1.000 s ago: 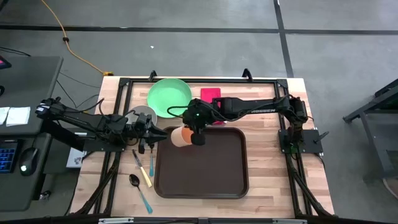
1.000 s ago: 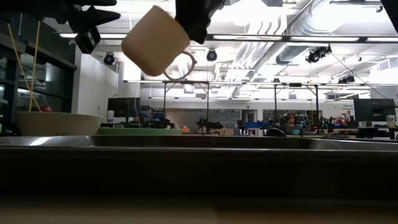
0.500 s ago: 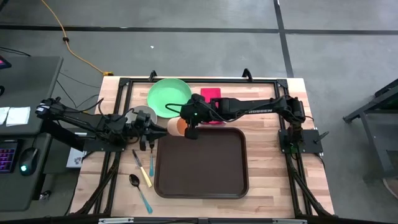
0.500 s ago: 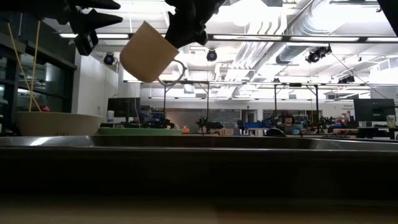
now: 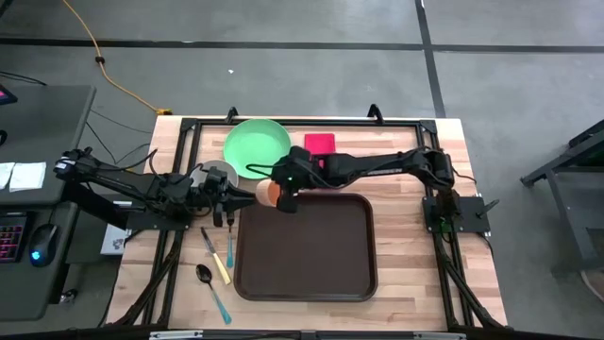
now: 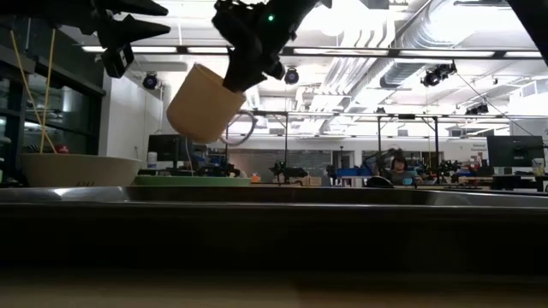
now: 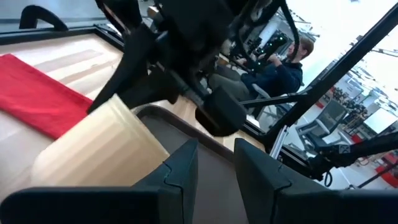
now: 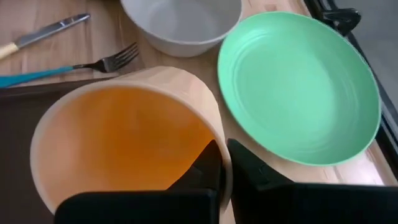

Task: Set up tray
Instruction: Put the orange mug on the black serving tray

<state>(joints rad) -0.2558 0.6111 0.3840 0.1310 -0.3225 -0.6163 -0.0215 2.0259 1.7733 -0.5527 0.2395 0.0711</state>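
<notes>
- While my right gripper (image 5: 280, 196) pinches one tan mug's (image 5: 268, 192) rim, it has slid from over the tray's (image 5: 307, 247) upper-left corner to just beyond that rim, at frame centre.
- My left gripper (image 5: 226, 200), fingers slightly parted, waits left of the mug.
- I count one green plate (image 5: 256, 146), one grey bowl (image 5: 216, 175), one red cloth (image 5: 320, 144), plus fork (image 5: 229, 247), knife (image 5: 215, 255) and spoon (image 5: 211, 289) lower left.

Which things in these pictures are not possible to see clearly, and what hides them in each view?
- Mug handle: plainly visible in the low view; the high view shows only its rim under the right gripper.
- Tray floor: the low view sees only its dark rim edge-on.
- Bowl: partly covered by the left arm in the high view.
- Left gripper: body cut off by the left wrist picture's bottom edge.
</notes>
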